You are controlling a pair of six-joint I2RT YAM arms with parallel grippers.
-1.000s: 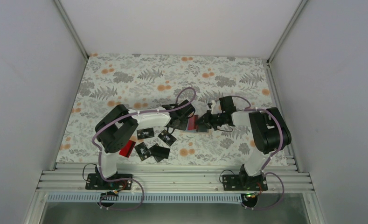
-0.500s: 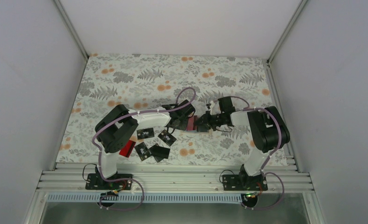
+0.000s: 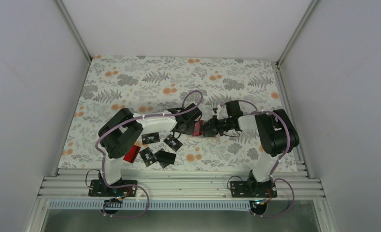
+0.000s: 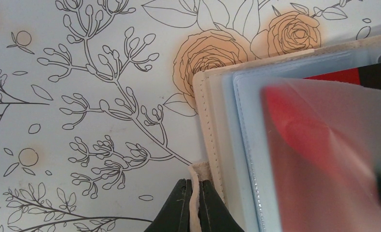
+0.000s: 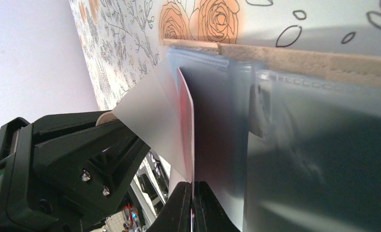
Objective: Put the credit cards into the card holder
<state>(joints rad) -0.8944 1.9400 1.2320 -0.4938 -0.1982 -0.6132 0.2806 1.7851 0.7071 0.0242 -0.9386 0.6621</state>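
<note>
The card holder [image 4: 216,121] lies open on the floral mat, tan outside, with light-blue clear pockets. My left gripper [image 4: 194,205] is shut on its tan edge flap. My right gripper [image 5: 193,205] is shut on the edge of a red card [image 5: 186,121], which stands on edge partly inside a clear pocket. The card shows blurred red through the pocket in the left wrist view [image 4: 323,159]. In the top view the left gripper [image 3: 185,127] and right gripper [image 3: 209,129] face each other with the red card [image 3: 197,128] between them. The holder is mostly hidden there.
Loose cards lie near the left arm: black ones [image 3: 150,137], [image 3: 173,142], [image 3: 147,156], [image 3: 164,157] and a red one [image 3: 131,153]. The left gripper's black body [image 5: 72,154] fills the lower left of the right wrist view. White walls surround the mat [image 3: 145,82].
My right gripper has moved slightly left toward the left gripper, carrying the red card further into the holder. The left gripper has stayed put on the flap.
</note>
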